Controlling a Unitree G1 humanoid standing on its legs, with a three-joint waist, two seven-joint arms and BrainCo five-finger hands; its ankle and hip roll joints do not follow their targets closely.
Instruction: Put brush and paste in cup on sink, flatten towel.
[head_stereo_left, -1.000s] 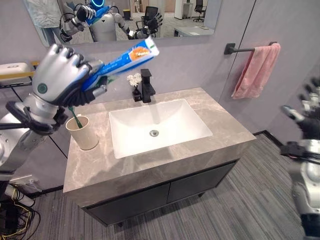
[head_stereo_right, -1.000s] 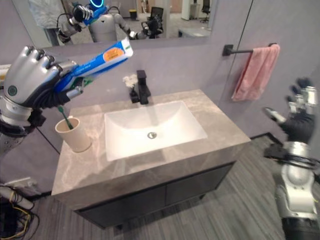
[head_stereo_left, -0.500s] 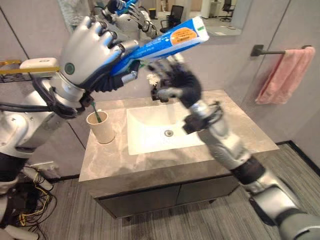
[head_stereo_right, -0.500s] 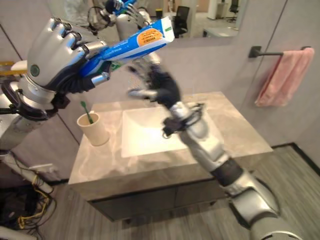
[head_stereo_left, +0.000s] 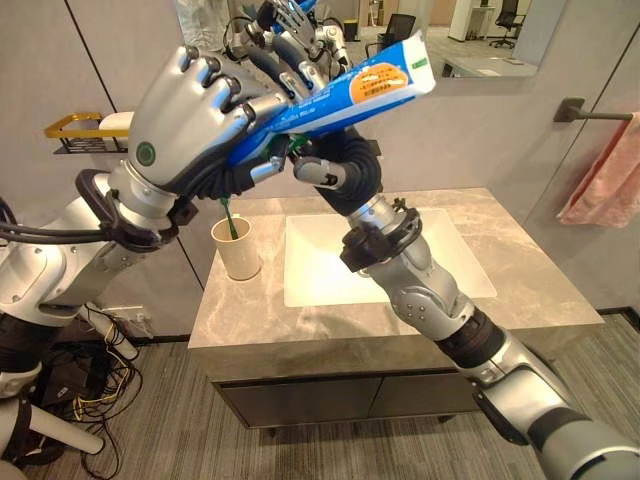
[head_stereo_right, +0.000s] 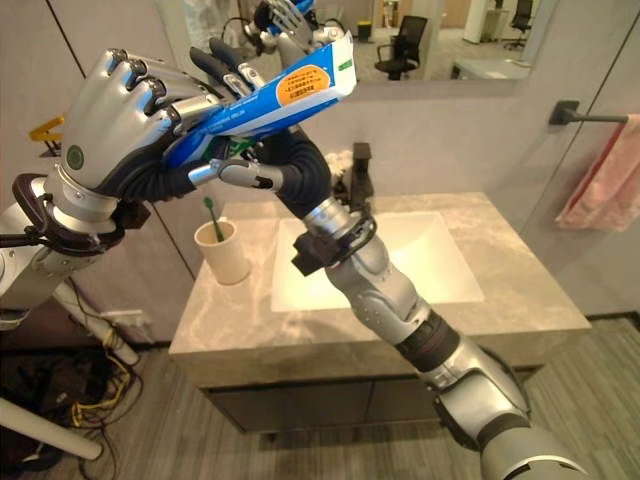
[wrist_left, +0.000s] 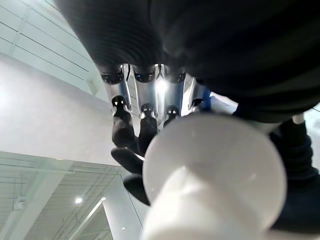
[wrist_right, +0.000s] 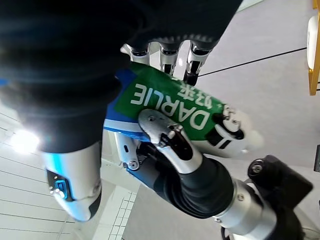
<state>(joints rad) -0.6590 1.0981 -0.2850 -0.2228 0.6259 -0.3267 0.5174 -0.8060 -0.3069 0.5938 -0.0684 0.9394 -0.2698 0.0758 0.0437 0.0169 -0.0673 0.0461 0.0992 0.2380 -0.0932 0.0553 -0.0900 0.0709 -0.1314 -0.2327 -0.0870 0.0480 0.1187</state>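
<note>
My left hand (head_stereo_left: 190, 130) is raised at the upper left, shut on a blue, orange and white toothpaste tube (head_stereo_left: 370, 85) that points up and to the right; its white cap (wrist_left: 215, 170) fills the left wrist view. My right hand (head_stereo_left: 350, 170) reaches up from the lower right to the tube (wrist_right: 170, 100). It is open, with straight fingers (wrist_right: 170, 55) behind the tube and the thumb a little below it. A beige cup (head_stereo_left: 238, 250) stands on the counter left of the sink with a green toothbrush (head_stereo_left: 228, 215) in it. A pink towel (head_stereo_left: 605, 180) hangs bunched on a wall bar at the right.
The grey stone counter (head_stereo_left: 530, 290) holds a white basin (head_stereo_left: 310, 270), with a black faucet (head_stereo_right: 360, 170) at the back. A mirror runs along the wall above. A yellow wire shelf (head_stereo_left: 85, 125) is fixed to the wall at the left.
My right hand has swung in from the far right and risen to the tube in the left hand. The camera has turned left. The left hand keeps its hold.
</note>
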